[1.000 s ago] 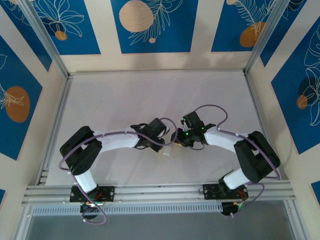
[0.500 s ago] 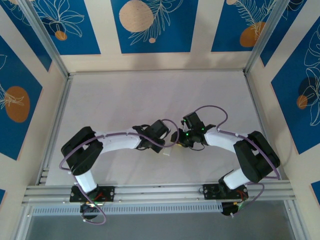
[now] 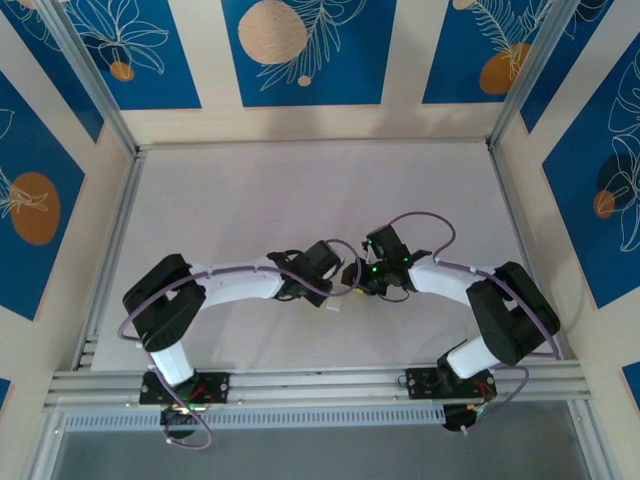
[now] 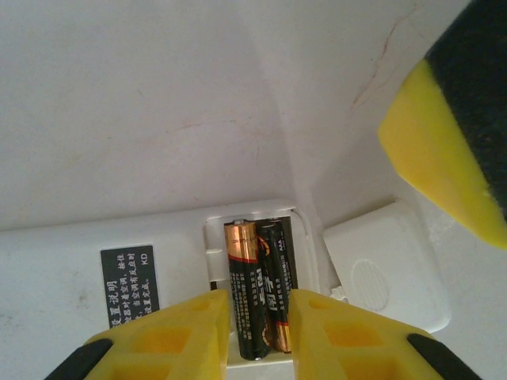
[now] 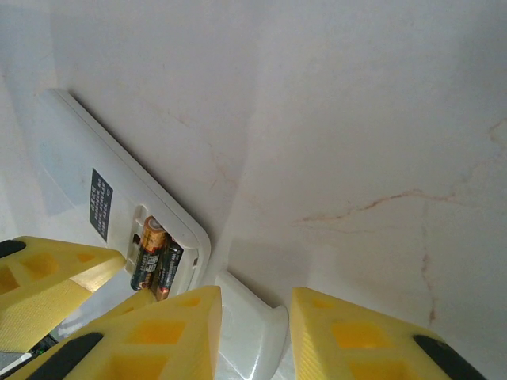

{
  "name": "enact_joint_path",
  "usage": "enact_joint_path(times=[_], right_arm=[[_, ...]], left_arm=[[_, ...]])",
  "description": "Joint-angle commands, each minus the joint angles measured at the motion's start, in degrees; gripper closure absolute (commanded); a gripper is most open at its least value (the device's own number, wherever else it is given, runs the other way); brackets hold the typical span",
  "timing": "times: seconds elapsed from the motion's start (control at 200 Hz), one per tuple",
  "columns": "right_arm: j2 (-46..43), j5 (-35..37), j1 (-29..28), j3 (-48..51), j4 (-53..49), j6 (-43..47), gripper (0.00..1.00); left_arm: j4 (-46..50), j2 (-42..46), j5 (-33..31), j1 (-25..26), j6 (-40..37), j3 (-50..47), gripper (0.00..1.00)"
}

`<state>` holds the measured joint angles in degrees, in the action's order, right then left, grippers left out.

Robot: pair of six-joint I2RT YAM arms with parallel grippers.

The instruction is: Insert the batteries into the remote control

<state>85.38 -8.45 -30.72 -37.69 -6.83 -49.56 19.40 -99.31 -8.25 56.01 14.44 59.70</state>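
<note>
White plastic is making up the remote control (image 4: 55, 269), which is lying flat on the pale worktop (image 4: 142, 103) with its labelled back facing up. It is looking like a light, stiff, smooth shell that is likely to be sliding under any push, so it is asking to be pinned from above or taken by its long edges. At the remote's open bay (image 4: 303, 253) the left tool (image 4: 260, 305) is hovering with its yellow fingers (image 4: 182, 332) part-way apart, straddling the batteries (image 4: 260, 277) and clamping nothing that I can make out. Both cells are sitting side by side inside that bay; being small, hard and prone to rolling, they are best pinched across the middle. Just beside the remote's right end a loose white cover (image 4: 386, 265) is lying, thin and probably brittle at its clips. Above it the right tool (image 5: 255, 301) is hanging, spread likewise and gripping nothing.
</note>
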Motion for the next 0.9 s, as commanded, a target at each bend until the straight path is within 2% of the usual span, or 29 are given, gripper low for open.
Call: enact_joint_path(times=[0.0,0.455,0.51,0.575,0.895], right_arm=[[0.75,-1.57,-0.04,0.6,0.32,-0.65,0.7],[0.57,-1.4,-0.27,0.78,0.11,-0.82,0.7],[0.58,-1.4,-0.24,0.78,0.19,-0.85,0.7],[0.71,-1.4,-0.22,0.78,0.26,-0.87,0.7],[0.84,-1.31,-0.48,0.87,0.47,-1.08,0.7]], left_arm=[[2.03,0.81,-0.98,0.6,-0.15,1.47,0.74],[2.04,-2.91,-2.02,0.59,0.14,1.44,0.77],[1.98,-2.57,-2.16,0.59,0.24,1.36,0.77],[1.61,-1.86,-2.21,0.59,0.44,1.15,0.84],[0.64,1.76,-3.62,0.59,1.59,0.93,0.85]])
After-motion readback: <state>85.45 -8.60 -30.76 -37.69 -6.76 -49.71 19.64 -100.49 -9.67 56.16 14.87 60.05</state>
